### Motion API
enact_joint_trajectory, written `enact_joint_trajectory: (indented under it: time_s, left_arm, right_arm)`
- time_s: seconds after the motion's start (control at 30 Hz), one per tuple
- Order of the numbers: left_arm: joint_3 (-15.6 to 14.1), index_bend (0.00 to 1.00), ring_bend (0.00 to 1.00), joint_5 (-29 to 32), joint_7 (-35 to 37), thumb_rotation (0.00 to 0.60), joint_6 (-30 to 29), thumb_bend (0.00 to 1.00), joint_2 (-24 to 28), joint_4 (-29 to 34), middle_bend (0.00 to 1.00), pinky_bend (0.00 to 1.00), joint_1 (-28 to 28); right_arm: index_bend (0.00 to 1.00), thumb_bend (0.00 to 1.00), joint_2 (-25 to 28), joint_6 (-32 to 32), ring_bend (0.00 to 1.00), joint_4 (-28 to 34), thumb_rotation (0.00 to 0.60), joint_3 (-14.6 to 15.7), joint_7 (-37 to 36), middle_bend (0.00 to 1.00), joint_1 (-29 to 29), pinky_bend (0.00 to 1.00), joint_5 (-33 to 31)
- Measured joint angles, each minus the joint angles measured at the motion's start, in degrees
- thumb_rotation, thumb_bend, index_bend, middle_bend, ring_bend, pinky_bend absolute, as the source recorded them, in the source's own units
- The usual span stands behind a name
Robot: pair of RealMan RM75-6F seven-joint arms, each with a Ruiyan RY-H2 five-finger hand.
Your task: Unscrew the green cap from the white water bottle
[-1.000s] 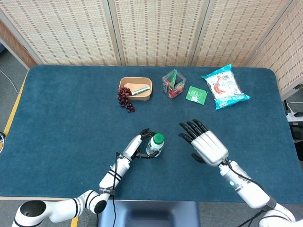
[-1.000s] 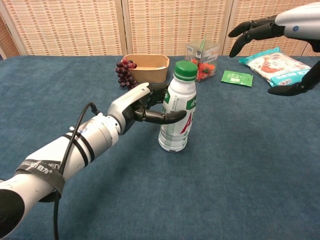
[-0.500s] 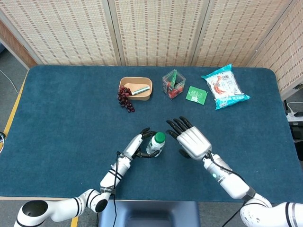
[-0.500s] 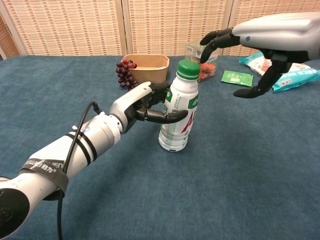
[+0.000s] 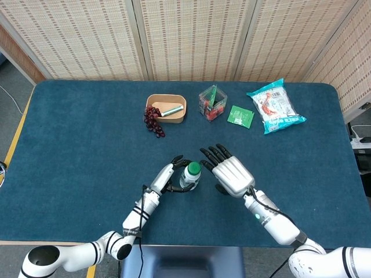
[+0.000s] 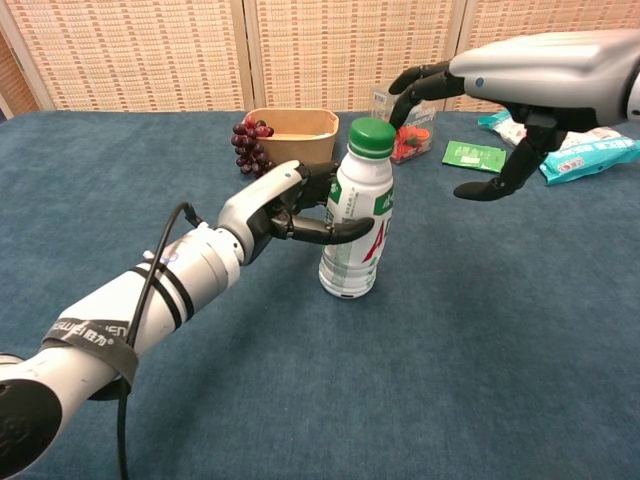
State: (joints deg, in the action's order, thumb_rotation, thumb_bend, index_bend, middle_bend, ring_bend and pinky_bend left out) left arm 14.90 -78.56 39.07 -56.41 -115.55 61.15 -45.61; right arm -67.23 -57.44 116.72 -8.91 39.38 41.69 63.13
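The white water bottle [image 6: 355, 230] with its green cap [image 6: 371, 137] stands upright near the table's front middle; the head view shows the bottle [image 5: 189, 177] and cap [image 5: 193, 168] from above. My left hand [image 6: 285, 207] grips the bottle's body from the left, fingers wrapped around it; the head view shows this hand [image 5: 168, 178] too. My right hand [image 6: 505, 85] hovers open just right of and slightly above the cap, fingers spread and pointing toward it, not touching. Seen from the head camera, the right hand [image 5: 227, 172] lies close beside the bottle.
At the back stand a tan bowl [image 5: 166, 108] with dark grapes [image 5: 153, 121] beside it, a clear box of snacks [image 5: 213, 103], a small green packet [image 5: 240, 116] and a blue-white snack bag [image 5: 275, 106]. The blue table [image 5: 81, 145] stretches wide on the left.
My right hand has moved left toward the bottle's cap, still open. The left hand keeps its grip and the bottle has stayed in place.
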Motion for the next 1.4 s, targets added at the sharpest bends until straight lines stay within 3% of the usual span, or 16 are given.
enact_joint_trajectory:
  time_s: [0.27, 1.17, 1.4]
  left_arm:
    - [-0.5, 0.72, 0.32, -0.3, -0.4, 0.6, 0.0, 0.95, 0.1, 0.3, 0.82, 0.0, 0.1]
    - [0.7, 0.72, 0.36, 4.0, 0.6, 0.6, 10.7, 1.0, 2.1, 1.6, 0.88, 0.0, -2.5]
    - [1.3, 0.72, 0.36, 4.7, 0.9, 0.6, 11.6, 1.0, 2.5, 1.3, 0.88, 0.0, -2.7]
  right_arm:
    - [0.2, 0.22, -0.3, -0.3, 0.0, -0.4, 0.6, 0.5, -0.5, 0.0, 0.9, 0.0, -1.3]
    - [0.2, 0.22, -0.8, -0.4, 0.0, 2.2, 0.6, 1.9, 0.5, 0.0, 3.9, 0.0, -1.0]
    - [0.2, 0.22, -0.8, -0.8, 0.0, 4.3, 0.6, 3.2, 0.7, 0.0, 3.8, 0.0, 2.0]
